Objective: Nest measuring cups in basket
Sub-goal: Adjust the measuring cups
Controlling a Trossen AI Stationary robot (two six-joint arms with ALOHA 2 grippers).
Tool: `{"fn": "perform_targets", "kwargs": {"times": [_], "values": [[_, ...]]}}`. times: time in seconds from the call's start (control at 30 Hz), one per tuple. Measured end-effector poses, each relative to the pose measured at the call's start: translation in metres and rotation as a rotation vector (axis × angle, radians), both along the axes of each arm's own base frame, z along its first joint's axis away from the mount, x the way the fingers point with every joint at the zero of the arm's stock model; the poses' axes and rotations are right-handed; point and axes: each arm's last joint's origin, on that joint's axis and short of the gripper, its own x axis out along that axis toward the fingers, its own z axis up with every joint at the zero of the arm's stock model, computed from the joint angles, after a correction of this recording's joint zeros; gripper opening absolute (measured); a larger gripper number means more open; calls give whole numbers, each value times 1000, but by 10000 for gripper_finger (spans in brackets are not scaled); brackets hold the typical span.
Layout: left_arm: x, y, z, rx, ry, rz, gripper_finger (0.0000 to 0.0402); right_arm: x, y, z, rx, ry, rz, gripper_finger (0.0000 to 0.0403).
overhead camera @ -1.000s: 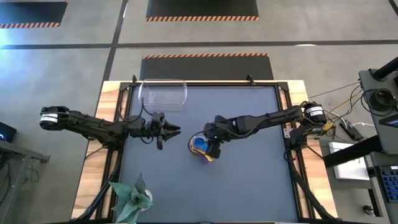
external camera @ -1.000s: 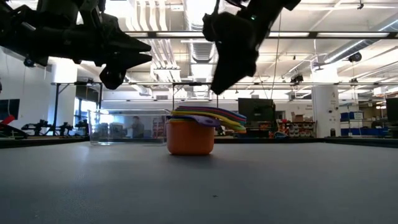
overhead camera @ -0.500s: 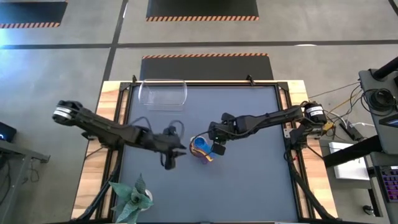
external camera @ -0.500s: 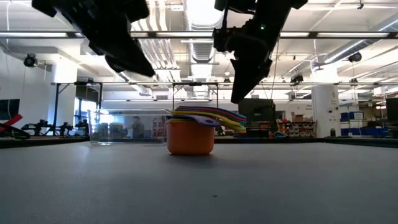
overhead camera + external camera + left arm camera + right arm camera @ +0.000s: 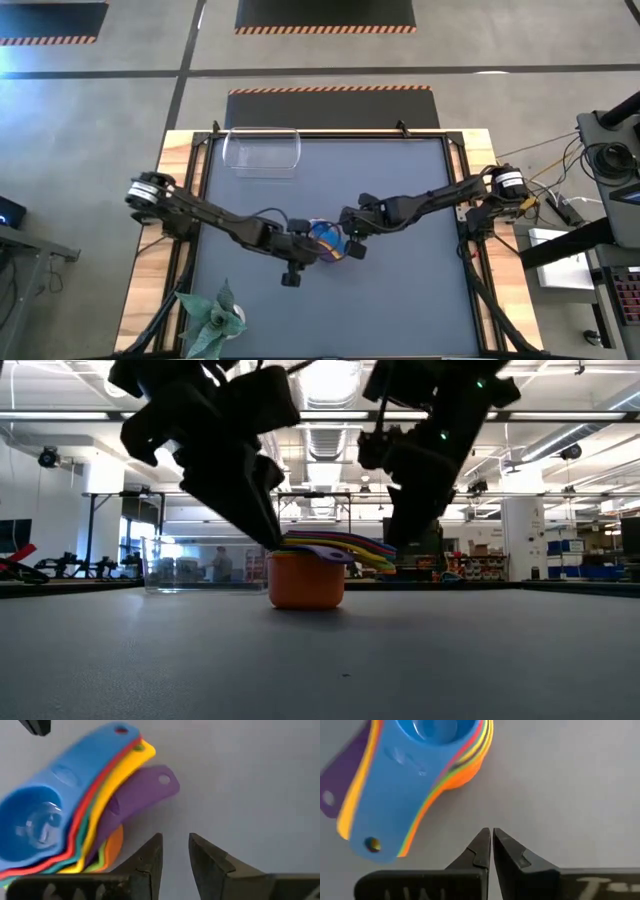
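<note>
A nested stack of small plastic measuring cups point(image 5: 326, 240) sits near the middle of the dark grey table point(image 5: 400, 300), with the blue cup point(image 5: 35, 822) on top and the widest, orange cup point(image 5: 305, 580) on the tabletop. Red, teal, yellow and green edges show between them, and the flat handles fan out to one side, the purple handle point(image 5: 145, 787) splayed furthest. The clear, rounded rectangular plastic basket point(image 5: 262, 152) stands empty at the table's far edge, well apart from the stack.

The left gripper point(image 5: 175, 851) hangs low just beside the stack, holding nothing, its fingers parted by a narrow gap. The right gripper point(image 5: 491, 845) hovers just beside the stack on the other side, pinched closed and empty.

The step in hand looks like picking up the whole stack to carry it to the basket. To do it well, the left gripper should spread wider, come down over the bundled handles or the cup rims, and squeeze all layers together so none slides out; the loose purple handle is the likeliest to slip
</note>
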Motion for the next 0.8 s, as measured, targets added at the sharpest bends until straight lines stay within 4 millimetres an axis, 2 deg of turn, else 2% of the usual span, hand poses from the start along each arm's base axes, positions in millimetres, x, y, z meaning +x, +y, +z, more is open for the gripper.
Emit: {"fn": "perform_targets", "kwargs": {"times": [0.1, 0.3, 0.43, 0.67, 0.8], "values": [[0, 1, -3, -13, 15, -5, 57, -6, 0, -11, 29, -21, -12, 8], [3, 8, -6, -85, -17, -19, 6, -9, 0, -19, 61, -109, -36, 8], [6, 10, -8, -107, -34, -26, 4, -8, 1, -21, 115, -154, -28, 8], [11, 17, -27, -122, 22, -17, 1, -6, 2, -26, 143, -140, -10, 8], [18, 26, -25, -128, -10, 11, 0, -6, 2, -26, 143, -144, -10, 8]]}}
